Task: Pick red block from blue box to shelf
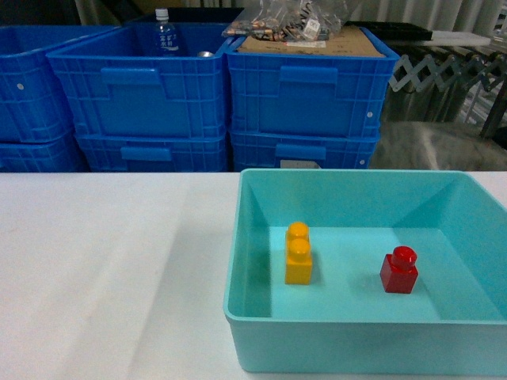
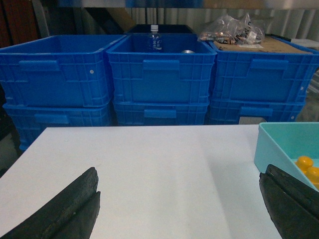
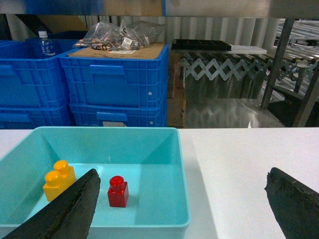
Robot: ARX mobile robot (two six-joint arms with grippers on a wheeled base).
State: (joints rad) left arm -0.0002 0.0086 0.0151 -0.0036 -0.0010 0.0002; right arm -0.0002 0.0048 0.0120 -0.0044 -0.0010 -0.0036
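Observation:
The red block stands upright on the floor of the blue box, right of centre. In the right wrist view the red block shows just right of the left finger, inside the blue box. My right gripper is open and hangs near the box's front right corner, holding nothing. My left gripper is open over bare table, left of the blue box. A shiny steel rail of the shelf crosses the top of the right wrist view. Neither gripper shows in the head view.
A yellow two-stud brick stands in the box's left half. Stacked deep-blue crates line the far table edge, one holding a bottle, one bags on cardboard. A grey upright and folding lattice stand at the back right.

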